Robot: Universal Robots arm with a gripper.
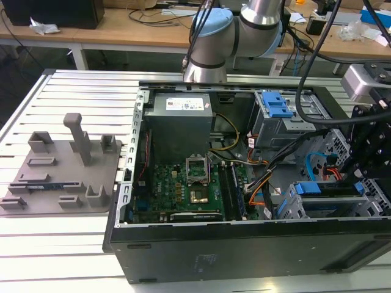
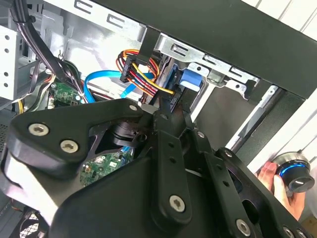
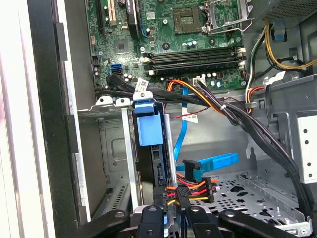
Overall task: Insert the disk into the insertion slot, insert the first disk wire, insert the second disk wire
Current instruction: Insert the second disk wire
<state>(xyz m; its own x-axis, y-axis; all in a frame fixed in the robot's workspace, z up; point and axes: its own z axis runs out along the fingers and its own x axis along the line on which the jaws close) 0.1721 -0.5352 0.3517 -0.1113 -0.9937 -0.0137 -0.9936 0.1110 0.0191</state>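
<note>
One disk (image 1: pixel 308 188), and it's in: seated on edge inside the insertion slot (image 1: pixel 287 210), at 4 o'clock of the case in the exterior view. Long axis runs 9-to-3. Blue carrier tab points to 9, toward the mobo (image 1: pixel 183 183); connector end faces 3, where the gripper (image 1: pixel 363 171) hangs.

In both wrist views the fingers (image 3: pixel 199 220) are pinched nearly together on the disk wire (image 3: pixel 190 186), red/orange/yellow/black strands w/ a black plug, right at the disk's rear edge. Can't tell if the plug is fully home.

Blue data cable (image 3: pixel 213 162) lies loose just beside it, over the perforated case floor. Thick black cable bundle (image 3: pixel 233 109) drapes between mobo and slot. Taller bay w/ blue lever (image 1: pixel 278 113) sits at 1 o'clock, PSU (image 1: pixel 180 116) at 11.

In the second wrist view a person's hand (image 2: pixel 277 181) is on a round knob (image 2: pixel 296 179) outside the case.
</note>
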